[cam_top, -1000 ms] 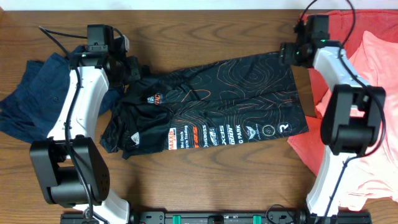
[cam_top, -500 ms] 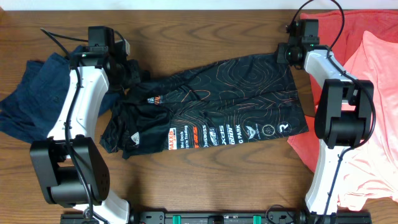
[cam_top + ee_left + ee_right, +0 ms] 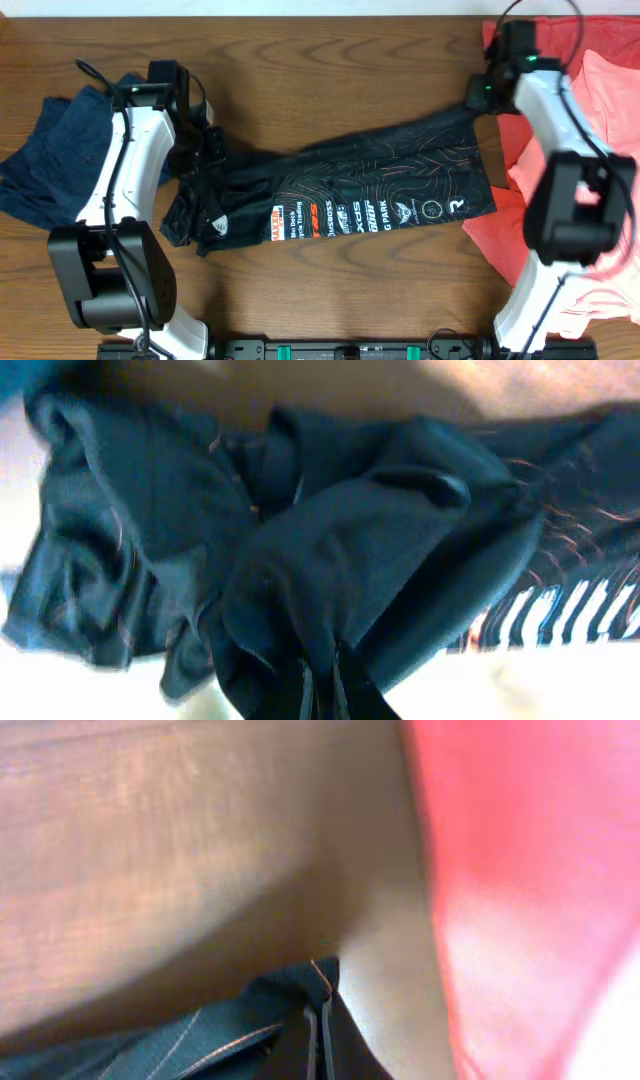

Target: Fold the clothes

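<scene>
The black jersey (image 3: 350,195) with orange contour lines and logos lies across the middle of the table, its upper edge lifted and stretched between both grippers. My left gripper (image 3: 207,150) is shut on the bunched collar end of the jersey (image 3: 330,560), and the dark fabric hides its fingertips (image 3: 322,695). At the jersey's top right corner (image 3: 300,990) my right gripper (image 3: 478,100) is shut, pinching the hem between its jaws (image 3: 318,1040).
A navy garment (image 3: 50,150) lies crumpled at the left, partly under the left arm. Coral-pink and red shirts (image 3: 600,150) cover the right side of the table and show as a red blur (image 3: 520,870) beside the right gripper. Bare wood (image 3: 340,60) runs along the back.
The right gripper has shut on the jersey's top right corner and raised it. The left gripper has moved slightly toward the front with the collar, so the jersey's upper edge is now pulled taut.
</scene>
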Available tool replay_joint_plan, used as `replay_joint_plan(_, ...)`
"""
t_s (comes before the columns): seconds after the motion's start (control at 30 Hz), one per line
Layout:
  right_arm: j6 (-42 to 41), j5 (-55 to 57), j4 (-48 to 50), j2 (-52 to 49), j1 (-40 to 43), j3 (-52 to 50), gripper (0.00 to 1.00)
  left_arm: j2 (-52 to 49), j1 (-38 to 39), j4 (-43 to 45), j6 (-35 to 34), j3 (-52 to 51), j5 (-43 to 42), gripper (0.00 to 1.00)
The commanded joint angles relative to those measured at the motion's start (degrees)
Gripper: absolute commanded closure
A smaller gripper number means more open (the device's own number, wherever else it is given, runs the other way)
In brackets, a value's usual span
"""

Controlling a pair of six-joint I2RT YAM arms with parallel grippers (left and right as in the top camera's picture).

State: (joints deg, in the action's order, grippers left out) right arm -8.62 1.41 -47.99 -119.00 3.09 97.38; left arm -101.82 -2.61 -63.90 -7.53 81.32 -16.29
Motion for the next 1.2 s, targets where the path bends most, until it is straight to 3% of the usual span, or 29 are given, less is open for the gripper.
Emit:
replay_joint_plan(0.0, -0.52, 4.68, -9.94, 5.95, 1.03, 0.52, 0.99, 2.43, -0.20, -5.81, -0.26, 0.02, 3.39, 0.94)
replay_joint_plan(0.13, -0.50, 6.16, -21.24, 5.84, 1.62, -0.22, 0.99, 2.40, -0.20, -11.17, -0.26, -0.63, 8.13, 0.94)
replay_joint_plan(0.27, -0.52, 6.62, -24.55, 5.73, 1.79, -2.95, 0.99, 2.40, -0.20, -11.50, -0.28, -2.05, 8.63, 0.94)
replay_joint_plan(0.4, -0.50, 7.67, -24.70, 5.73, 1.79, -6.40, 0.88, 2.38, -0.20, -11.54, -0.26, -3.50, 8.66, 0.93)
replay_joint_plan(0.43, -0.50, 7.67, -24.68, 5.73, 1.79, -7.15, 0.86, 2.38, -0.20, -11.76, -0.26, -3.91, 8.66, 0.86)
replay_joint_plan(0.5, -0.48, 7.87, -24.63, 5.73, 1.79, -8.50, 0.81, 2.38, -0.20, -12.39, -0.26, -4.50, 8.66, 0.55)
replay_joint_plan(0.73, 3.54, 7.58, -23.32, 5.73, 1.79, -9.49, 0.64, 2.38, -0.20, -14.23, -0.28, -4.68, 8.66, 0.55)
replay_joint_plan(0.97, 11.80, 0.22, -17.14, 5.73, 1.95, -11.96, 0.48, 2.38, -0.20, -9.64, -1.62, -4.68, 8.02, 0.54)
replay_joint_plan(1.17, 13.33, -3.76, -11.34, 5.70, 2.71, -16.50, 0.42, 2.38, -0.20, -8.46, -1.79, -4.79, 7.85, 0.52)
